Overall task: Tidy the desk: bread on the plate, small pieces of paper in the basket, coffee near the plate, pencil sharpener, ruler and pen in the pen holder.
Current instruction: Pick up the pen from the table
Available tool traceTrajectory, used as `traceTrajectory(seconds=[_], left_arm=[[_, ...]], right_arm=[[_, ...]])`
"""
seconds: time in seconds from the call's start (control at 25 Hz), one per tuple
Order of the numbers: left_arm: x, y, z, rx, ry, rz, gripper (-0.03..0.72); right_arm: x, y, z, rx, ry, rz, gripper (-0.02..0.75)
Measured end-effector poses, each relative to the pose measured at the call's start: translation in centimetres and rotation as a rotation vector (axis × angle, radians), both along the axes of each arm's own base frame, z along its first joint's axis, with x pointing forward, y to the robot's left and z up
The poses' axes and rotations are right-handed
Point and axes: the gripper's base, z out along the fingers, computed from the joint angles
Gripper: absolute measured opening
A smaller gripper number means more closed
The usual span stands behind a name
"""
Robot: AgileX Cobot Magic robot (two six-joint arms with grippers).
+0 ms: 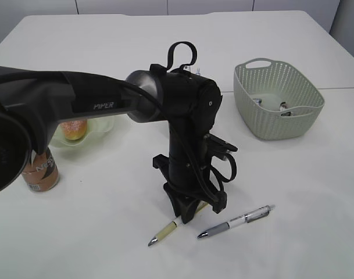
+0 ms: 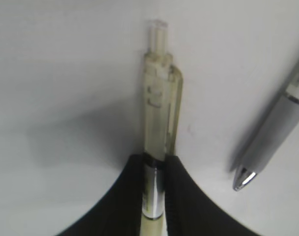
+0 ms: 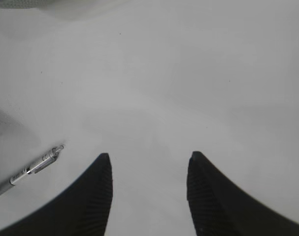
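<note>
White table (image 1: 293, 192), plain, seen at a slant.

Left gripper (image 1: 185, 214): at table level, centre front; fingers (image 2: 124, 196) closed narrow on the yellow pen (image 2: 158, 123), gripping its metal band. Pen lies on the table, tip toward 7 o'clock in the exterior view.

Grey pen (image 1: 238, 221): on the table just beside the yellow pen, at 3 o'clock from it, apart from the fingers.

Right gripper (image 3: 148, 196): fingers spread wide over bare table, holding nothing.

Basket (image 1: 278, 99): pale green, at 2 o'clock; small items inside, unclear.

Plate (image 1: 101, 128): at 9 o'clock, bearing bread (image 1: 75, 129).

Coffee can (image 1: 42, 171): upright, just beside the plate at its 7 o'clock.
</note>
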Motion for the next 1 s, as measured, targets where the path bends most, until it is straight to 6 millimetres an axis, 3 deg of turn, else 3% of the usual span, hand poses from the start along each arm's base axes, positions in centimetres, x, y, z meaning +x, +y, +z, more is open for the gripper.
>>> traceTrajectory(seconds=[0.6,1.0], left_arm=[[-0.1,0.1,1.7,-0.036,-0.042,0.025,0.064],[0.0,0.2,7.0,-0.116,-0.143,0.047,0.064]], right_arm=[[0.0,0.0,0.0,0.0,0.0,0.0,0.396],[0.0,0.0,0.0,0.0,0.0,0.0,0.396]])
